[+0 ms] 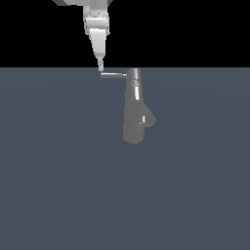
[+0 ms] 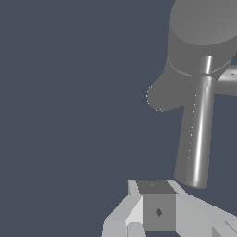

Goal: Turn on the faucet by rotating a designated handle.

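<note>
Faucet (image 1: 134,114) handle (image 1: 113,75) juts sideways; my gripper (image 1: 100,67) hovers just above its tip, fingers pinched together, holding nothing.

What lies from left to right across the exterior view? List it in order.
White robot gripper pointing down → thin straight grey metal handle rod → narrow shiny cap atop the tall tapering grey faucet body → short stubby side bulge.

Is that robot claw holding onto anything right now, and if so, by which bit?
Nothing is held. The gripper sits just by the free end of the handle, with nothing between its fingers.
</note>
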`<state>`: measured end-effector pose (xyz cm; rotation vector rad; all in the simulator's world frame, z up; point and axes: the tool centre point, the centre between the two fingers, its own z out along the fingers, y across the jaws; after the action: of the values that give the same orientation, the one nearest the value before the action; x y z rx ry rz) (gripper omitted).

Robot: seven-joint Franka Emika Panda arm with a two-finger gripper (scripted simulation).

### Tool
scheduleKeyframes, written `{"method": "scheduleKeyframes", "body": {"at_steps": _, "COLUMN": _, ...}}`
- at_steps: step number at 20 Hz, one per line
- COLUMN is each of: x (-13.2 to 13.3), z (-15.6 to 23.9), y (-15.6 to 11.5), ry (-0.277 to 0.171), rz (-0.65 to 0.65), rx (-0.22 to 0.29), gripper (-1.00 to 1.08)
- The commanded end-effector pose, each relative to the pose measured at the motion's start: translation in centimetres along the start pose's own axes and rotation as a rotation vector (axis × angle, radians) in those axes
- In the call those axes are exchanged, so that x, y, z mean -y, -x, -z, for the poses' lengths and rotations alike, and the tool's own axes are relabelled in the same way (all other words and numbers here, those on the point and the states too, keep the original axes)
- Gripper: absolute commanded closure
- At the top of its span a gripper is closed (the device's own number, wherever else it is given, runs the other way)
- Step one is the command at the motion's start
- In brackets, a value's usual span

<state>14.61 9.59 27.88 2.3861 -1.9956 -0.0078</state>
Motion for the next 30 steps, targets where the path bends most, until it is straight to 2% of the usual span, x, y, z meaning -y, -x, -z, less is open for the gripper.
{"method": "scheduleKeyframes", "body": {"at_steps": 1, "x": -0.1, "z": -0.4, "y": -0.6, "ry": 0.007, "rz": -0.014, "rx": 0.0, "gripper": 1.08}}
{"method": "scheduleKeyframes", "body": {"at_steps": 8, "x": -0.4, "z": -2.7, "y": -2.6, "ry": 0.037, "rz": -0.089, "rx": 0.001, "gripper": 1.08}}
{"method": "scheduleKeyframes", "body": {"at_steps": 23, "x": 0.5, "z": -4.3, "y": -2.2, "ry": 0.037, "rz": -0.136, "rx": 0.003, "gripper": 1.08}}
{"method": "scheduleKeyframes", "body": {"at_steps": 30, "x": -0.9, "z": -3.7, "y": -2.0, "ry": 0.037, "rz": -0.136, "rx": 0.003, "gripper": 1.08}}
